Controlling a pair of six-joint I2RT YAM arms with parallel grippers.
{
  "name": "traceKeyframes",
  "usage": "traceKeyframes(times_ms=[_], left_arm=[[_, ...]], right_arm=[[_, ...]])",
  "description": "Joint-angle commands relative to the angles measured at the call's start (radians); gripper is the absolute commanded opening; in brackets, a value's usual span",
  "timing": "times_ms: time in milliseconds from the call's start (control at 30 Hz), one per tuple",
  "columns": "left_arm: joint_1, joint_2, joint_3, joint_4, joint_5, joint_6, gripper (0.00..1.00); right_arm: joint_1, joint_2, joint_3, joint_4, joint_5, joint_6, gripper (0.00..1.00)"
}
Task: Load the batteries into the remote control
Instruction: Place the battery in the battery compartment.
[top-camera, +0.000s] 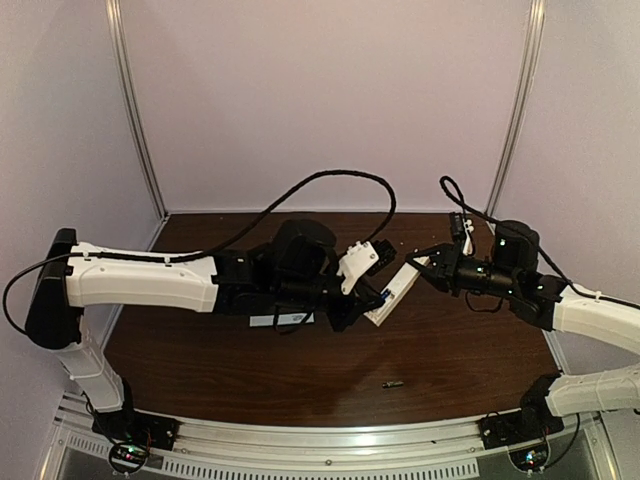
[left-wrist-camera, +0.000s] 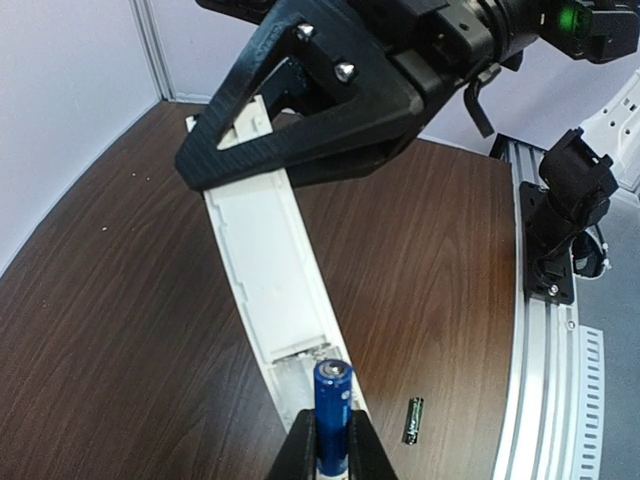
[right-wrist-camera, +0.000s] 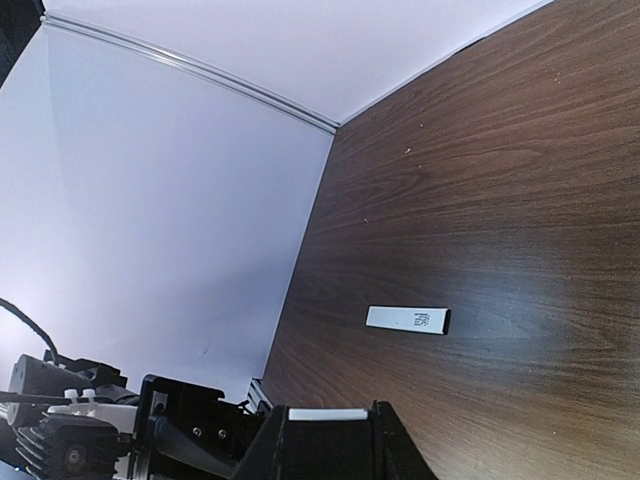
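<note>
The white remote control (top-camera: 396, 290) is held off the table, tilted. My right gripper (top-camera: 415, 262) is shut on its far end; the remote's white edge (right-wrist-camera: 328, 414) shows between the right gripper's (right-wrist-camera: 330, 428) black fingers. In the left wrist view the remote (left-wrist-camera: 270, 260) shows its open battery recess (left-wrist-camera: 300, 372). My left gripper (left-wrist-camera: 333, 430) is shut on a blue battery (left-wrist-camera: 333, 398), pale end up, right at the recess's near end. In the top view the left gripper (top-camera: 362, 298) sits at the remote's lower end. A second battery (top-camera: 392, 384) lies on the table and also shows in the left wrist view (left-wrist-camera: 414, 420).
The flat white cover strip (right-wrist-camera: 408, 319) lies on the brown table, partly under my left arm in the top view (top-camera: 290, 320). Pale walls close in the back and sides. A metal rail (top-camera: 330, 445) runs along the near edge. The right arm's base (left-wrist-camera: 565, 215) stands at the table edge.
</note>
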Motion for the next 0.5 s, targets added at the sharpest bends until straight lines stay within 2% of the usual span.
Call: traceKeyframes(times_ms=[0,467], left_arm=[[-0.005,0.023,0.036,0.007,-0.042,-0.02,0.0],[-0.005,0.062,0.049,-0.025,-0.104,-0.029,0.07]], right_arm=[[0.011,0.004,0.018,0.008,0.029,0.01,0.0],[0.018,0.004,0.019,0.017,0.032,0.018,0.0]])
